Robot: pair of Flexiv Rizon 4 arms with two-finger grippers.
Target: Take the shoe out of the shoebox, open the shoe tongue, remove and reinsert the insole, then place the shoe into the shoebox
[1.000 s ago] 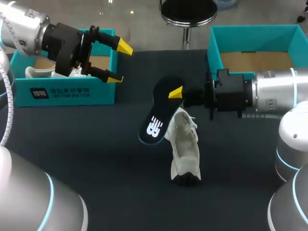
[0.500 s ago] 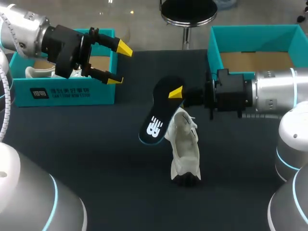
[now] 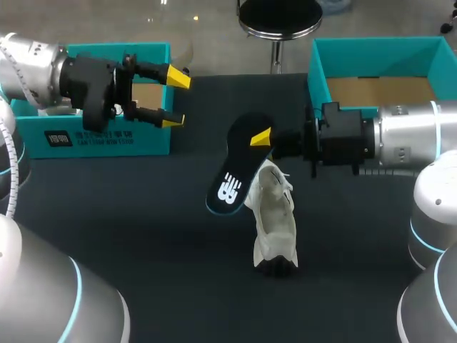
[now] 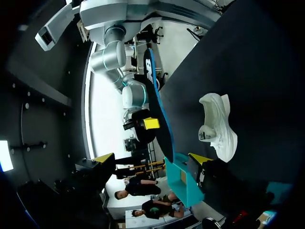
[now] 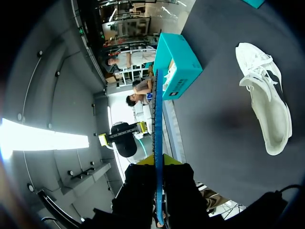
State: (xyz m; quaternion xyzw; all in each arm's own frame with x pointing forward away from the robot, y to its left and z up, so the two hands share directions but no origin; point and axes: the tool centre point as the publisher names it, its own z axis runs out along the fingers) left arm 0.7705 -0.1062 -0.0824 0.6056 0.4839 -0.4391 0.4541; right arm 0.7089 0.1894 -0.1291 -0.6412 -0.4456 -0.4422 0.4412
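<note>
R gripper [image 3: 258, 140] pinches black insole [image 3: 238, 171] near its upper end; 2nd fingertip hidden behind it, and R wrist view shows insole edge-on only. White shoe [image 3: 275, 214] lies on table [image 3: 143, 229] just below gripper, contact w/ insole unclear. L gripper [image 3: 173, 98] spread wide, empty, beside box [image 3: 107, 139], well apart from shoe

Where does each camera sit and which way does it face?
Head view: above and behind, looking down at the table; shows left pincer open, right pincer shut on the insole.
Left wrist view: on that wrist, facing the insole; its own tips show.
Right wrist view: sights along the gripped insole, edge-on.
All three share the shoe.
</note>
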